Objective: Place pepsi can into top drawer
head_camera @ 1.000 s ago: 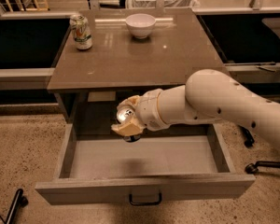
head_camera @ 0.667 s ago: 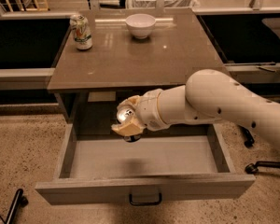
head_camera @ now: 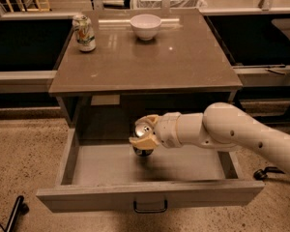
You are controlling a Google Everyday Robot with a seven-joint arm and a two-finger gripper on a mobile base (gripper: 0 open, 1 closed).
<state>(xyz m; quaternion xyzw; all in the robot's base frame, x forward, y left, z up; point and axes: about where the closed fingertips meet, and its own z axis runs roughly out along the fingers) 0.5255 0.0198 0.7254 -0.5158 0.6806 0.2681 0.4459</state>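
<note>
The top drawer is pulled out wide under the brown table, with a pale grey inside and a dark handle on its front. My gripper reaches in from the right over the drawer's back middle. It is shut on the pepsi can, whose silver top shows between the fingers and whose dark body hangs just above the drawer floor or touches it; I cannot tell which.
On the table top stand a pale green-and-white can at the back left and a white bowl at the back middle. My white arm crosses the drawer's right side. Dark bins flank the table.
</note>
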